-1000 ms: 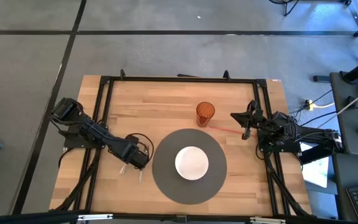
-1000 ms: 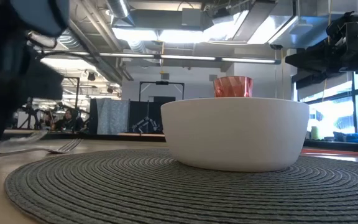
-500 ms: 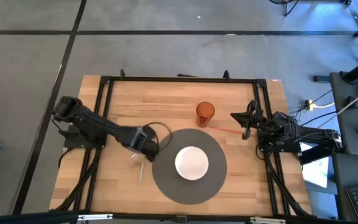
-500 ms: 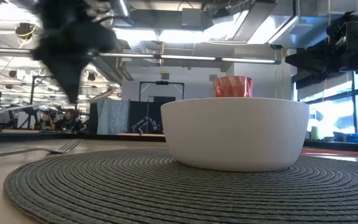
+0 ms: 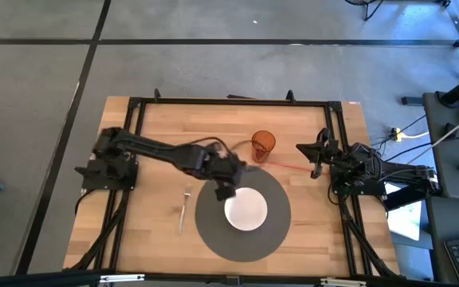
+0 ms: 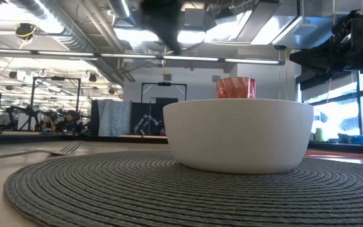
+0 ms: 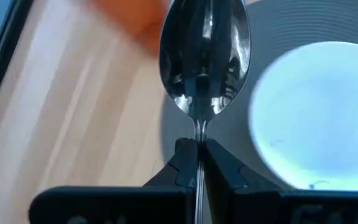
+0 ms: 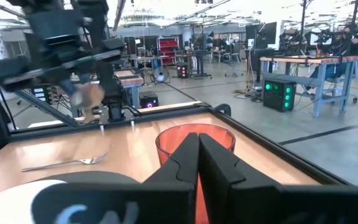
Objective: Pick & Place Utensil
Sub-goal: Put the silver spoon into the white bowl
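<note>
My left gripper point(image 5: 225, 191) hovers over the left part of the grey round placemat point(image 5: 213, 231), just left of the white bowl point(image 5: 246, 209), and is shut on a metal spoon point(image 7: 205, 56). The bowl sits in the middle of the mat. A fork point(image 5: 184, 209) lies flat on the wood left of the mat. An orange cup point(image 5: 263, 145) stands beyond the mat. My right gripper point(image 8: 197, 155) waits shut near the table's right side, pointing at the cup point(image 8: 194, 146). My left gripper pinches the spoon's handle just behind the neck point(image 7: 199, 129) between its two fingers. The spoon's bowl end sticks out past the fingertips, in line with them. The spoon is lifted clear, above the mat's left part next to the white bowl point(image 7: 316, 118).
A dark metal frame point(image 5: 134, 127) runs around the table top. A thin red line point(image 5: 289, 166) lies on the wood between the cup and my right gripper. Bare wood shows left of and beyond the fork.
My left arm has risen from the near-left of the table beside the fork and swung toward the right and a little toward the far edge, reaching over the mat's left part next to the bowl. The fork has stayed on the wood.
</note>
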### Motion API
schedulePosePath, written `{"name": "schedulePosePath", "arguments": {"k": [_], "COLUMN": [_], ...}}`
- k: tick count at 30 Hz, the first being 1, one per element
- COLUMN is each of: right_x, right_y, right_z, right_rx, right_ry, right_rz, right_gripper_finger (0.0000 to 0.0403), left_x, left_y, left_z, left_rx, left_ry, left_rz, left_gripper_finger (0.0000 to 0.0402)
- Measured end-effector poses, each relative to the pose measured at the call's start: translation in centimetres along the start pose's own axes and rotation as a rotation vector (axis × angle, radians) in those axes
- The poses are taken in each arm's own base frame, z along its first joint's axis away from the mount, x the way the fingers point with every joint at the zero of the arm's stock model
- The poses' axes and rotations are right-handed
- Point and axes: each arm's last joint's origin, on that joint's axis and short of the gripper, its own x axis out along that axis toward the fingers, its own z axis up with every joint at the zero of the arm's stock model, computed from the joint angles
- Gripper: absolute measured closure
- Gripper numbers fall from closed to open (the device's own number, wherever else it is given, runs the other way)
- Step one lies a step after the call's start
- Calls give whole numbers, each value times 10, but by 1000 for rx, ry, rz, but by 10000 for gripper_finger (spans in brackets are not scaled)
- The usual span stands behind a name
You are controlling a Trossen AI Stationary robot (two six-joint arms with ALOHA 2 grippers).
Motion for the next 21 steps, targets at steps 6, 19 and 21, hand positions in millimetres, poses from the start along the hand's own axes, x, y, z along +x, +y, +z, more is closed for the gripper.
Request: {"name": "schedulePosePath", "arguments": {"k": [6,19,21], "right_x": [0,0,0], "right_y": [0,0,0], "right_z": [0,-2,-2], "right_rx": [-1,0,0], "right_ry": [4,16,17], "right_rz": [-1,-3,-3], "right_gripper_finger": [392,392,392], "left_x": [20,48,51], "left_y": [-40,-107,-115], "left_z": [27,22,19], "left_rx": [347,897,970], "left_ry": [7,75,78], "left_rz": [-20,159,206], "left_gripper_finger": [395,394,394]}}
